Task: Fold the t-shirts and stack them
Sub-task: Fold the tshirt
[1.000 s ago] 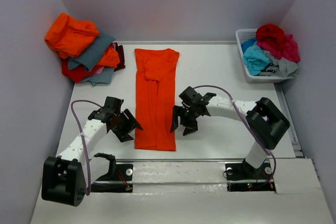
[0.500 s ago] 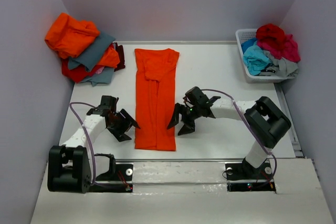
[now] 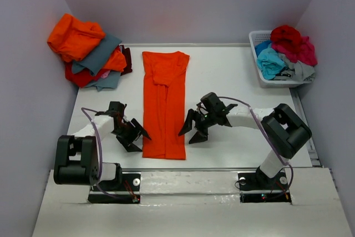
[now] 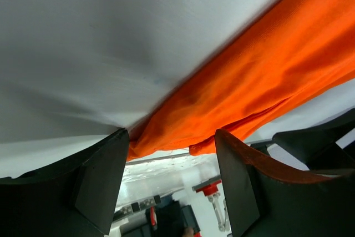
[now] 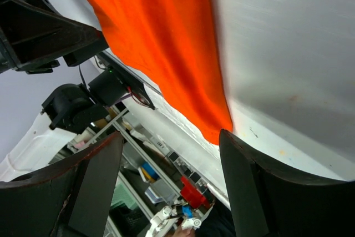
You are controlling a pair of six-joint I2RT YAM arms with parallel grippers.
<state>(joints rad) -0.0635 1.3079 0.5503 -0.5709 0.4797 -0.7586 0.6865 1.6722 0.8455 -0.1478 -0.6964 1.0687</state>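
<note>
Overhead, the left pincer (image 3: 138, 140) and right pincer (image 3: 187, 137) flank the folded bright orange cloth t-shirt (image 3: 165, 104). Wrist views also show both spread.

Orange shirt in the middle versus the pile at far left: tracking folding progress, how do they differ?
The orange shirt lies flat as a long narrow strip; the pile is heaped and rumpled. The shirt is one colour; the pile mixes orange, grey and red. Both contain bright orange.

Bright orange cloth t-shirt (image 3: 164, 104) folded into a long strip, flat, dead centre ahead of me. Orange/grey/red shirt pile (image 3: 89, 51) far-left; crimson/turquoise shirt heap (image 3: 287, 48) far-right.
</note>
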